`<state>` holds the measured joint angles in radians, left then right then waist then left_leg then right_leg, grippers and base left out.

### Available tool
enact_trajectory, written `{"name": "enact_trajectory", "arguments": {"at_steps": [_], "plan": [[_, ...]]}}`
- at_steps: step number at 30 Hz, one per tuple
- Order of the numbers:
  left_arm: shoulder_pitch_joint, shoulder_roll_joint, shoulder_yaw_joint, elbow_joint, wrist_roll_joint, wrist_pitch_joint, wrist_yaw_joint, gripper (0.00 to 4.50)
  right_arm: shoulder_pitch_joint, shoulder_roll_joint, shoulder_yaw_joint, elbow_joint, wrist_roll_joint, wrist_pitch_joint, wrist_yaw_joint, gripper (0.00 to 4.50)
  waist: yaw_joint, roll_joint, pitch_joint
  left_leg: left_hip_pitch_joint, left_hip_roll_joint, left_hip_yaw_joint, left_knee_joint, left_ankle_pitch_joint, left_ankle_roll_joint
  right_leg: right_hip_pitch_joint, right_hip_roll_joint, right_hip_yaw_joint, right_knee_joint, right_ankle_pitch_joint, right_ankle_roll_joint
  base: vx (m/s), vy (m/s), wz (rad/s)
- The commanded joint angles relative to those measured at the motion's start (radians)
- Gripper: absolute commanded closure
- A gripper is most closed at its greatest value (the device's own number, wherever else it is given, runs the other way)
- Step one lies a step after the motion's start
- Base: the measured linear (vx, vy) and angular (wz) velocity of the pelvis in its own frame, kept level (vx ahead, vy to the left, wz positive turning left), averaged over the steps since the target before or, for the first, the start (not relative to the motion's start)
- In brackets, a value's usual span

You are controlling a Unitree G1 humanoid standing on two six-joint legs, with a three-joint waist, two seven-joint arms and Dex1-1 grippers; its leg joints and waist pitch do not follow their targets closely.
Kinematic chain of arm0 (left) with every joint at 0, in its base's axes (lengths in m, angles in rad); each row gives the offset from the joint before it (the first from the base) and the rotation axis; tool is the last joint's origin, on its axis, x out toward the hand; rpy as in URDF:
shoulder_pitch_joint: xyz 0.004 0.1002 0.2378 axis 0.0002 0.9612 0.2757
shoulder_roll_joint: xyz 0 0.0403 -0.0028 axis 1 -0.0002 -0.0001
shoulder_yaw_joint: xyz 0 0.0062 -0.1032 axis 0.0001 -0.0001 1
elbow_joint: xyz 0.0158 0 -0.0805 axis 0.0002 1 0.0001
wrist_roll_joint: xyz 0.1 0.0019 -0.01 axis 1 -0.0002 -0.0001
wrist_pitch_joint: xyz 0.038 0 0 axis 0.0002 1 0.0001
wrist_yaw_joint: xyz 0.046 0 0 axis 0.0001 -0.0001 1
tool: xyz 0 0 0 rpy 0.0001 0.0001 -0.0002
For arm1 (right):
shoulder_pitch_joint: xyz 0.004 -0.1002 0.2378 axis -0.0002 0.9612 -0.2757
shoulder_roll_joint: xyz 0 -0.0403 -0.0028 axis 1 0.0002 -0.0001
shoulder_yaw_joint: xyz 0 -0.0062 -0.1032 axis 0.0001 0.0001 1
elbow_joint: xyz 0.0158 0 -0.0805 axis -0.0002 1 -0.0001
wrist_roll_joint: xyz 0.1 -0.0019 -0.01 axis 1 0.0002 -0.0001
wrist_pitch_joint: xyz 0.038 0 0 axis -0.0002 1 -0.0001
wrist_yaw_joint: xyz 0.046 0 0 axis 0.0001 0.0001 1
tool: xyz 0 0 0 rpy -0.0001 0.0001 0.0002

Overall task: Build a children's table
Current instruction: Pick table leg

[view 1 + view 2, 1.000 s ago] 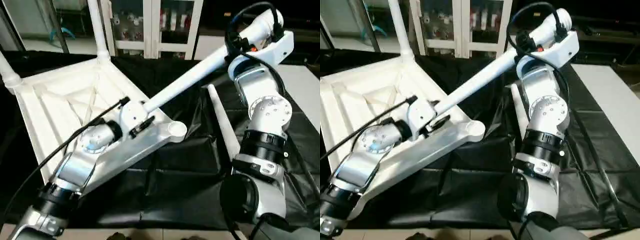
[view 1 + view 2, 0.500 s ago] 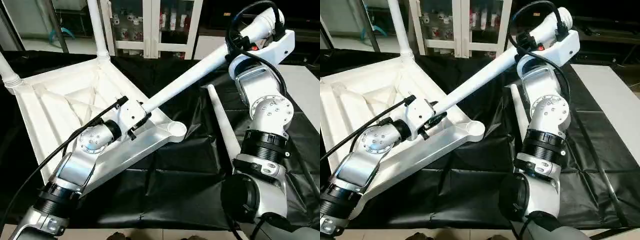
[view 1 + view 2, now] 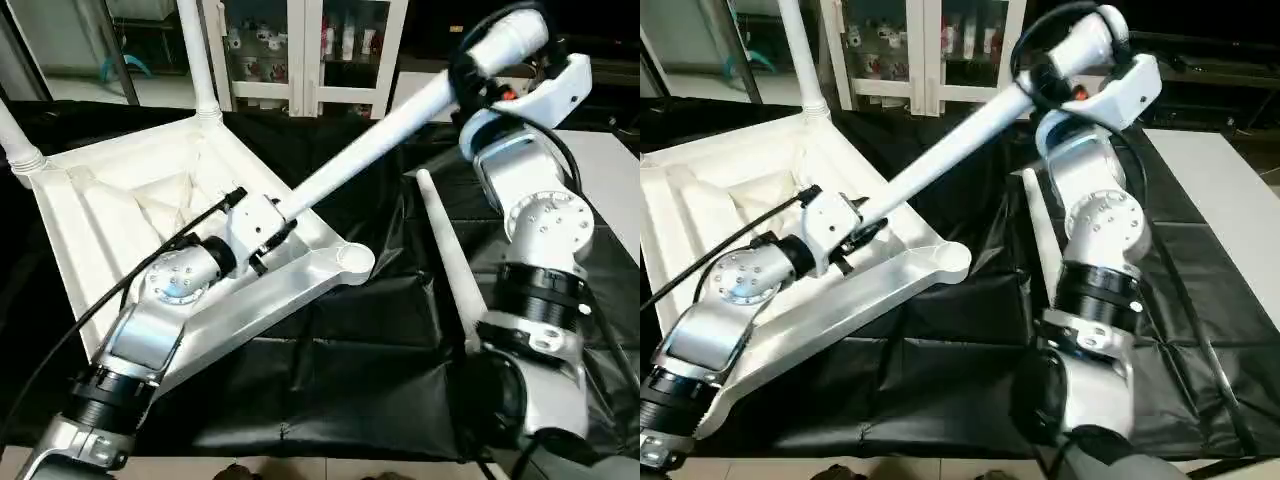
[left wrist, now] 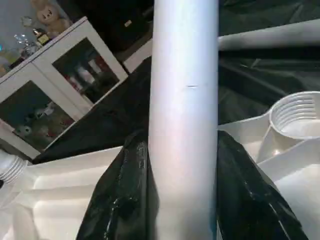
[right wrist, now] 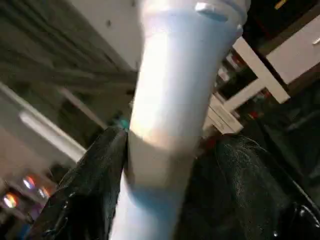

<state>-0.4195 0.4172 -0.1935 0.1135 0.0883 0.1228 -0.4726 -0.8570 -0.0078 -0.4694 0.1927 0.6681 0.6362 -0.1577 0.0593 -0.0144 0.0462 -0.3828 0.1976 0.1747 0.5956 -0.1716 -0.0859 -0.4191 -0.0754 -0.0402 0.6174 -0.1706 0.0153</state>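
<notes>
Head views: your tabletop (image 3: 120,215) lies ribbed side up on the black-covered counter (image 3: 360,350), two legs already standing in its far sockets (image 3: 197,60). A third leg (image 3: 370,140) slants from the left tool (image 3: 268,222) up to the right tool (image 3: 500,55). A fourth leg (image 3: 445,255) lies loose on the counter beside the right arm.

Left wrist: your tool's fingers (image 4: 120,200) press both sides of that slanted leg (empty threaded corner socket (image 4: 295,115) just beside).

Right wrist: black fingers (image 5: 85,195) flank the leg's thick end; they are opening, slack around it.
</notes>
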Motion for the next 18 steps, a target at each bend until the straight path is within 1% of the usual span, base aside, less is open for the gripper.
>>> {"name": "enact_trajectory", "arguments": {"at_steps": [1,2,3,4,5,6,7,8,9,10,11,12,14,15,16,17,18], "plan": [[-0.010,0.008,0.054,-0.034,-0.030,-0.022,0.015,3.07,0.057,-0.049,0.079,-0.014,-0.078,0.067,0.030,1.07,0.005,0.007,-0.074,0.018,0.008,0.003,-0.064,-0.114,-0.052,0.056,-0.033,0.028,-0.050,-0.071,-0.145,0.000,0.000,0.00],[-0.010,0.010,0.054,-0.034,-0.028,-0.023,0.013,3.07,0.072,-0.067,0.109,-0.020,-0.102,0.075,0.044,1.04,0.004,0.007,-0.075,0.018,0.008,0.004,-0.062,-0.119,-0.053,0.056,-0.035,0.029,-0.050,-0.072,-0.146,0.000,0.000,0.00],[-0.007,0.011,0.056,-0.036,-0.031,-0.022,0.007,3.09,0.099,-0.106,0.178,-0.041,-0.151,0.077,0.077,0.96,0.004,0.005,-0.075,0.018,0.008,0.005,-0.062,-0.125,-0.051,0.056,-0.036,0.031,-0.052,-0.080,-0.145,0.000,0.000,0.00],[-0.005,0.013,0.058,-0.038,-0.032,-0.022,0.003,3.10,0.133,-0.150,0.254,-0.071,-0.215,0.050,0.116,0.82,0.006,0.003,-0.074,0.018,0.008,0.004,-0.063,-0.129,-0.052,0.057,-0.035,0.030,-0.053,-0.093,-0.143,0.000,0.000,0.00],[-0.004,0.014,0.059,-0.039,-0.032,-0.022,0.002,3.10,0.138,-0.159,0.268,-0.077,-0.226,0.042,0.123,0.71,0.010,0.004,-0.073,0.017,0.011,0.002,-0.063,-0.129,-0.055,0.058,-0.037,0.029,-0.054,-0.099,-0.142,0.000,0.000,0.00],[-0.001,0.016,0.061,-0.042,-0.037,-0.019,-0.007,3.11,0.177,-0.220,0.359,-0.113,-0.306,-0.015,0.175,0.59,0.013,0.003,-0.073,0.017,0.012,0.002,-0.062,-0.131,-0.055,0.058,-0.038,0.029,-0.054,-0.104,-0.137,0.000,0.000,0.00],[0.003,0.017,0.062,-0.047,-0.046,-0.013,-0.022,3.11,0.223,-0.308,0.478,-0.154,-0.423,-0.119,0.251,0.53,0.019,0.004,-0.072,0.017,0.016,-0.001,-0.062,-0.138,-0.060,0.057,-0.042,0.028,-0.056,-0.117,-0.131,0.000,0.000,0.00],[0.003,0.017,0.062,-0.047,-0.046,-0.013,-0.022,3.11,0.223,-0.308,0.478,-0.154,-0.423,-0.119,0.251,0.53,0.017,0.002,-0.071,0.017,0.013,0.004,-0.060,-0.142,-0.055,0.058,-0.039,0.031,-0.058,-0.113,-0.128,0.000,0.000,0.00],[0.004,0.018,0.063,-0.049,-0.054,-0.010,-0.031,3.11,0.238,-0.346,0.517,-0.166,-0.472,-0.173,0.274,0.38,0.016,-0.001,-0.070,0.015,0.011,0.003,-0.061,-0.161,-0.045,0.056,-0.040,0.032,-0.060,-0.151,-0.132,0.000,0.000,0.00],[0.005,0.015,0.066,-0.053,-0.066,-0.006,-0.041,3.11,0.241,-0.367,0.535,-0.166,-0.507,-0.217,0.282,0.25,0.015,0.004,-0.070,0.015,0.012,0.003,-0.061,-0.167,-0.046,0.053,-0.041,0.032,-0.060,-0.162,-0.133,0.000,0.000,0.00],[0.006,0.012,0.069,-0.055,-0.077,-0.003,-0.050,3.11,0.242,-0.382,0.545,-0.167,-0.535,-0.249,0.286,0.17,0.013,0.003,-0.068,0.016,0.011,0.004,-0.061,-0.178,-0.045,0.052,-0.040,0.033,-0.063,-0.174,-0.134,0.000,0.000,0.00],[0.007,0.010,0.070,-0.058,-0.093,0.003,-0.068,3.11,0.239,-0.403,0.560,-0.164,-0.583,-0.301,0.279,0.14,0.011,0.002,-0.068,0.017,0.012,0.003,-0.061,-0.194,-0.042,0.050,-0.040,0.033,-0.064,-0.192,-0.137,0.000,0.000,0.00],[0.010,0.004,0.074,-0.070,-0.125,0.020,-0.099,3.11,0.234,-0.428,0.575,-0.163,-0.636,-0.362,0.269,0.02,0.009,0.001,-0.067,0.017,0.011,0.003,-0.061,-0.204,-0.041,0.050,-0.038,0.032,-0.065,-0.203,-0.140,0.000,0.000,0.00],[0.017,-0.005,0.080,-0.091,-0.175,0.049,-0.132,3.11,0.231,-0.444,0.582,-0.161,-0.664,-0.404,0.261,0.00,0.005,-0.001,-0.068,0.017,0.012,0.002,-0.061,-0.212,-0.036,0.050,-0.036,0.032,-0.064,-0.198,-0.141,0.000,0.000,0.00],[0.031,-0.015,0.089,-0.140,-0.273,0.115,-0.198,3.11,0.228,-0.485,0.606,-0.162,-0.735,-0.490,0.241,0.00,0.006,-0.001,-0.068,0.018,0.013,0.001,-0.061,-0.206,-0.041,0.050,-0.039,0.032,-0.060,-0.194,-0.146,0.000,0.000,0.00],[0.031,-0.015,0.089,-0.140,-0.273,0.115,-0.198,3.11,0.228,-0.485,0.606,-0.162,-0.735,-0.490,0.241,0.00,0.008,-0.001,-0.068,0.018,0.015,0.001,-0.062,-0.200,-0.044,0.050,-0.041,0.031,-0.059,-0.188,-0.152,0.000,0.000,0.00],[0.038,-0.019,0.093,-0.167,-0.326,0.152,-0.233,3.11,0.226,-0.510,0.620,-0.162,-0.778,-0.539,0.229,0.00,0.006,-0.001,-0.067,0.020,0.014,0.004,-0.060,-0.204,-0.041,0.047,-0.036,0.032,-0.059,-0.176,-0.158,0.000,0.000,0.00]]}}
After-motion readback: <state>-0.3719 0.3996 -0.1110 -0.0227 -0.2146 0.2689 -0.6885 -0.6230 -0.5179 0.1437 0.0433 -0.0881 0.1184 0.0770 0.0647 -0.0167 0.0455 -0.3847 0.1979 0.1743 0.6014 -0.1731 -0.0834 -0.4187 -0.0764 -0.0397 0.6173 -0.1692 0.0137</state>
